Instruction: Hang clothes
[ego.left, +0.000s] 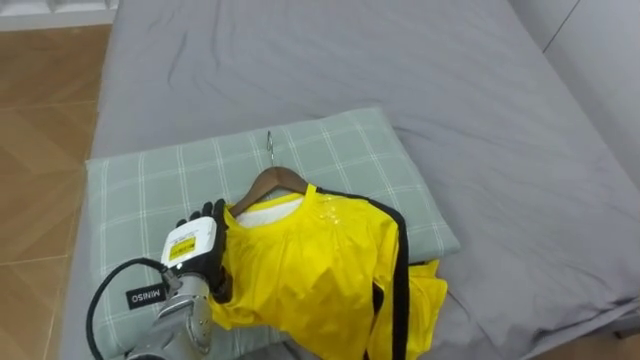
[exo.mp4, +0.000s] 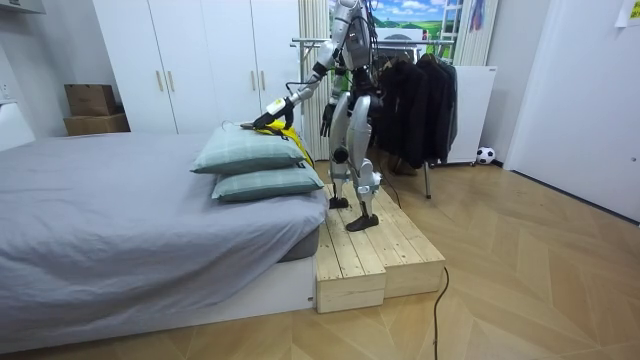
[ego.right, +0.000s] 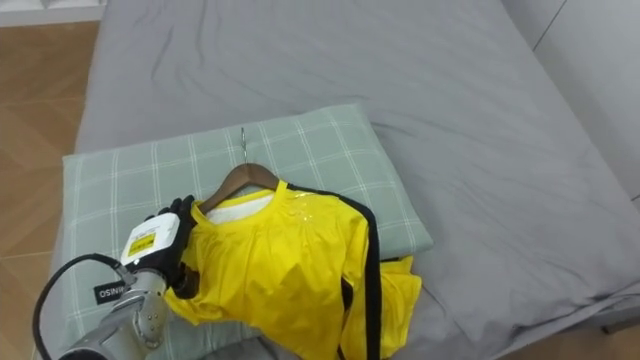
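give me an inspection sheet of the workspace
surface: grey bed, two stacked green checked pillows
job's things: yellow shirt on wooden hanger, lying on top pillow
clutter: nothing seen
hands: left hand at the shirt's shoulder; right hand hangs by the robot's side
cables: nothing seen beyond the robot's own
surroundings: clothes rack with dark clothes behind robot, white wardrobes, cardboard boxes, ball; robot stands on wooden platform
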